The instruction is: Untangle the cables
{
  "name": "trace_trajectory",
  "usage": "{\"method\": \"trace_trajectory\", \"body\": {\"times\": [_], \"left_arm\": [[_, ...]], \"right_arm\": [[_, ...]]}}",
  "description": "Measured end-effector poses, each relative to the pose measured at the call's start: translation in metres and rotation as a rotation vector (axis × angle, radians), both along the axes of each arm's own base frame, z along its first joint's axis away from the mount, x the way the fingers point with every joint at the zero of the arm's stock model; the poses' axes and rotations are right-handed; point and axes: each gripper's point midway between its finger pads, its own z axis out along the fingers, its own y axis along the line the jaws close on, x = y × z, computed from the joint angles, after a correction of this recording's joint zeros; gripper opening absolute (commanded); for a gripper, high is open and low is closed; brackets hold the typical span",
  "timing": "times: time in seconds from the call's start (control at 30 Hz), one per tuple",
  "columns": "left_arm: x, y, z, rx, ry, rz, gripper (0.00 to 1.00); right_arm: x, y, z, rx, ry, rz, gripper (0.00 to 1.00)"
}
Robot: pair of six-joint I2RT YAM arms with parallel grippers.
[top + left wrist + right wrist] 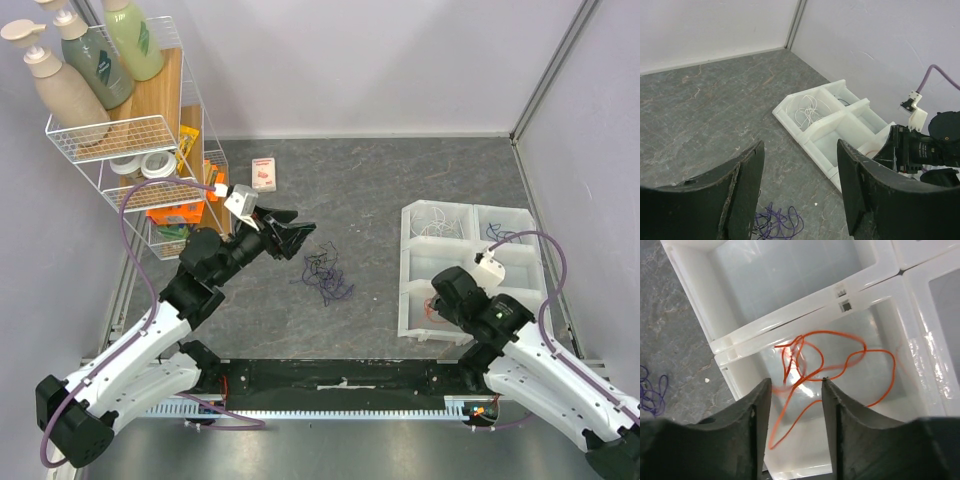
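At desk's right edge, right gripper hung parted over orange cable in tray; left gripper, also parted, probably due next at purple tangle

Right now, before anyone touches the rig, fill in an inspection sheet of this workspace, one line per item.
Surface: grey stone-pattern table.
Job's things: purple and dark blue tangle on the table; orange cable in the near-left compartment of the white tray; white cable in its far-left one.
Clutter: wire rack with pump bottles and tape rolls; small red-and-white box.
Grippers: left end effector open, above the table beside the tangle; right end effector open, over the orange cable.
Cables: a purple lead loops off each arm.
Surroundings: white walls.
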Motion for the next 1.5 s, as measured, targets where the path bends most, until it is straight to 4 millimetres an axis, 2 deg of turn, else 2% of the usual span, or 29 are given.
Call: {"method": "trace_trajectory", "body": {"times": [0.03, 0.07, 0.13, 0.2, 0.3, 0.4, 0.47, 0.57, 0.67, 0.73, 0.87, 0.93, 1.03, 1.1, 1.17, 1.2, 1.27, 1.33, 1.5], "left_arm": [[0.001, 0.000, 0.000, 0.002, 0.004, 0.003, 0.66], [0.002, -0.001, 0.001, 0.004, 0.007, 0.004, 0.66], [0.004, -0.002, 0.001, 0.011, 0.015, 0.004, 0.66], [0.006, -0.004, -0.001, 0.019, 0.027, 0.004, 0.66], [0.007, -0.004, -0.006, 0.030, 0.042, 0.006, 0.65], [0.009, -0.004, -0.010, 0.040, 0.056, 0.014, 0.62], [0.013, -0.003, -0.014, 0.050, 0.072, 0.028, 0.61], [0.020, -0.004, -0.022, 0.071, 0.108, 0.054, 0.60], [0.030, -0.004, -0.039, 0.099, 0.169, 0.088, 0.60], [0.036, -0.006, -0.053, 0.124, 0.230, 0.107, 0.58], [0.054, -0.012, -0.086, 0.185, 0.377, 0.136, 0.55], [0.056, -0.008, -0.100, 0.201, 0.430, 0.149, 0.57], [0.059, -0.001, -0.103, 0.188, 0.452, 0.170, 0.63], [0.061, 0.003, -0.101, 0.174, 0.451, 0.181, 0.64], [0.061, 0.002, -0.097, 0.161, 0.447, 0.173, 0.66], [0.060, 0.001, -0.096, 0.156, 0.446, 0.166, 0.68], [0.059, 0.000, -0.095, 0.149, 0.449, 0.154, 0.70], [0.058, -0.002, -0.094, 0.142, 0.452, 0.140, 0.71], [0.055, -0.005, -0.091, 0.125, 0.458, 0.106, 0.71]], "right_arm": [[-0.001, -0.001, 0.000, -0.003, 0.001, -0.003, 0.79], [-0.001, -0.002, 0.001, -0.006, 0.000, -0.003, 0.87], [-0.001, -0.002, 0.003, -0.014, -0.011, 0.019, 0.92], [0.001, 0.001, 0.008, -0.019, -0.033, 0.079, 0.93], [0.009, 0.017, 0.021, 0.000, -0.099, 0.220, 0.90], [0.022, 0.043, 0.034, 0.029, -0.169, 0.369, 0.82], [0.035, 0.070, 0.040, 0.053, -0.208, 0.490, 0.81], [0.050, 0.113, 0.037, 0.086, -0.211, 0.655, 0.80], [0.060, 0.159, 0.027, 0.108, -0.200, 0.798, 0.79], [0.062, 0.179, 0.024, 0.132, -0.214, 0.849, 0.76], [0.089, 0.196, 0.031, 0.167, -0.281, 0.838, 0.62], [0.113, 0.206, 0.038, 0.231, -0.328, 0.820, 0.60], [0.145, 0.223, 0.037, 0.301, -0.340, 0.832, 0.59], [0.160, 0.241, 0.030, 0.334, -0.328, 0.864, 0.51], [0.168, 0.255, 0.022, 0.355, -0.314, 0.896, 0.39], [0.170, 0.260, 0.018, 0.361, -0.304, 0.909, 0.38], [0.171, 0.268, 0.010, 0.376, -0.279, 0.927, 0.39], [0.171, 0.272, 0.000, 0.389, -0.258, 0.941, 0.43], [0.168, 0.271, -0.011, 0.375, -0.232, 0.963, 0.50]]}}
